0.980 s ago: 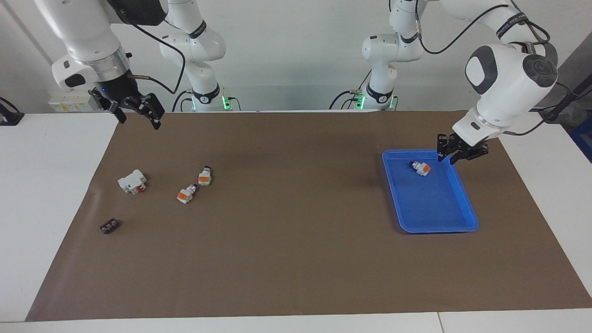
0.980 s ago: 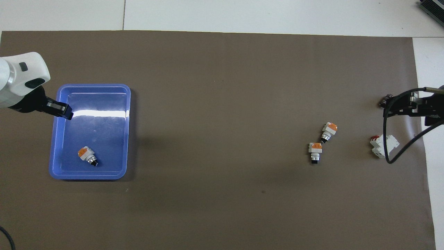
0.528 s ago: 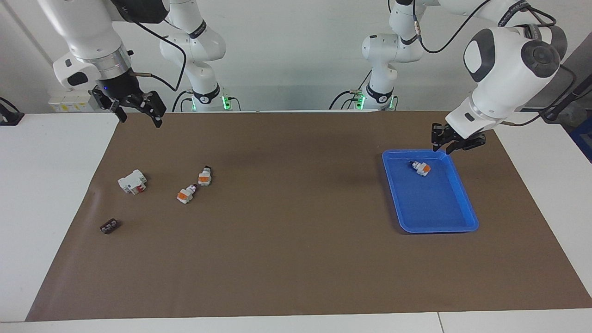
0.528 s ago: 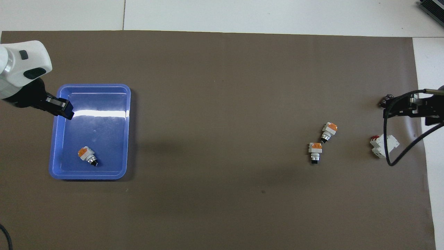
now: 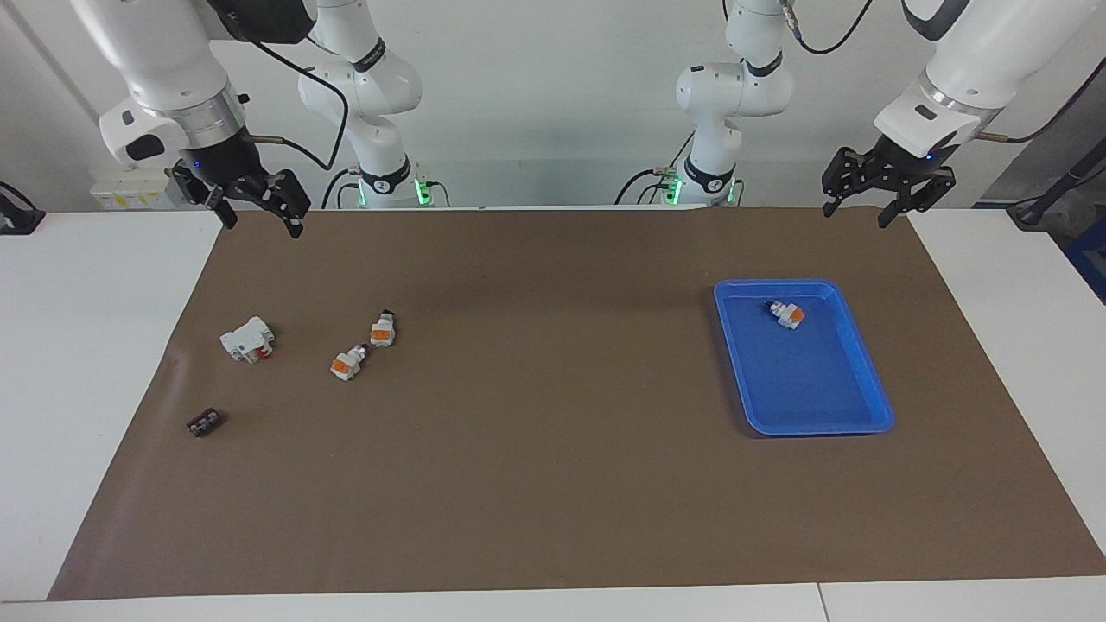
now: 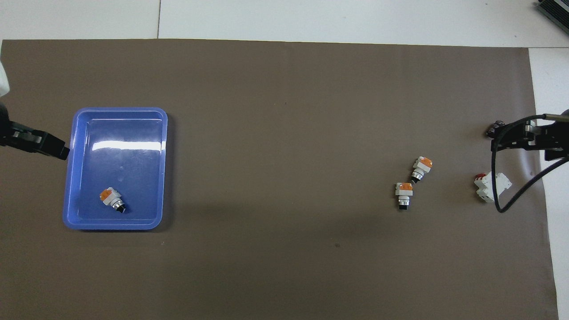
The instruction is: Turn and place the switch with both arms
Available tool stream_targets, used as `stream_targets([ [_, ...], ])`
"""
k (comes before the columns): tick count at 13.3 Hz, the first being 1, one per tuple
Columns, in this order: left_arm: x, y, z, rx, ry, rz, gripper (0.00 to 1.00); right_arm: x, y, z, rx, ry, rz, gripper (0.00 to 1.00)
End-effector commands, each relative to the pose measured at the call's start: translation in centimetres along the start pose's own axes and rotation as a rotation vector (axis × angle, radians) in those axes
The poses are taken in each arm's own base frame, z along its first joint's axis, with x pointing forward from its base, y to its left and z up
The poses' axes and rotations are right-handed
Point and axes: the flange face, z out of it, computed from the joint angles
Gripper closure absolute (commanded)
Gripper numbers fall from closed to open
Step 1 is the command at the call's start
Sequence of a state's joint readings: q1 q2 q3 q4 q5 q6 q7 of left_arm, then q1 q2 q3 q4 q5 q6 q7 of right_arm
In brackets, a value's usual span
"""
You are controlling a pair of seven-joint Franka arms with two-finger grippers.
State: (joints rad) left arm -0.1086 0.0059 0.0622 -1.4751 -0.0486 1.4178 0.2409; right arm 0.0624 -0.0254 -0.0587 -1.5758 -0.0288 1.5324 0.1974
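Note:
One switch (image 5: 786, 314), white with an orange face and a black knob, lies in the blue tray (image 5: 864, 363) at the end nearer the robots; it also shows in the overhead view (image 6: 112, 199). Two more switches (image 5: 382, 329) (image 5: 347, 363) lie close together on the brown mat toward the right arm's end, also seen from overhead (image 6: 420, 168) (image 6: 403, 194). My left gripper (image 5: 860, 212) (image 6: 40, 143) is open and empty, raised over the mat beside the tray. My right gripper (image 5: 261, 226) is open and empty, raised over the mat's right-arm end (image 6: 529, 138).
A larger white block with red parts (image 5: 247, 339) (image 6: 491, 186) lies on the mat near the two switches. A tiny black piece (image 5: 205, 422) (image 6: 494, 129) lies farther from the robots than that block. The brown mat (image 5: 553, 449) covers most of the table.
My left gripper has risen and drawn away from the tray toward the left arm's end, leaving the switch in the tray. The right arm has barely moved.

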Motion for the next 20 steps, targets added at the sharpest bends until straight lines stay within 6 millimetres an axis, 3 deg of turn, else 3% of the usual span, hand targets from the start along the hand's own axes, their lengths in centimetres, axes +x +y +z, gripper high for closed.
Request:
stream_targets([
  [1,-0.3,0.2,0.6,0.017,-0.001,-0.027,0.00,-0.5,0.1,-0.3,0.002,-0.005,-0.017,0.00],
  [8,-0.5,0.9,2.0,0.056,0.016,-0.113,0.00,-0.9,0.0,-0.5,0.006,-0.008,-0.028,0.00],
  [20,0.1,0.5,1.9,0.076,0.080,-0.112,0.00,-1.2,-0.1,-0.4,0.003,-0.012,-0.030,0.00],
])
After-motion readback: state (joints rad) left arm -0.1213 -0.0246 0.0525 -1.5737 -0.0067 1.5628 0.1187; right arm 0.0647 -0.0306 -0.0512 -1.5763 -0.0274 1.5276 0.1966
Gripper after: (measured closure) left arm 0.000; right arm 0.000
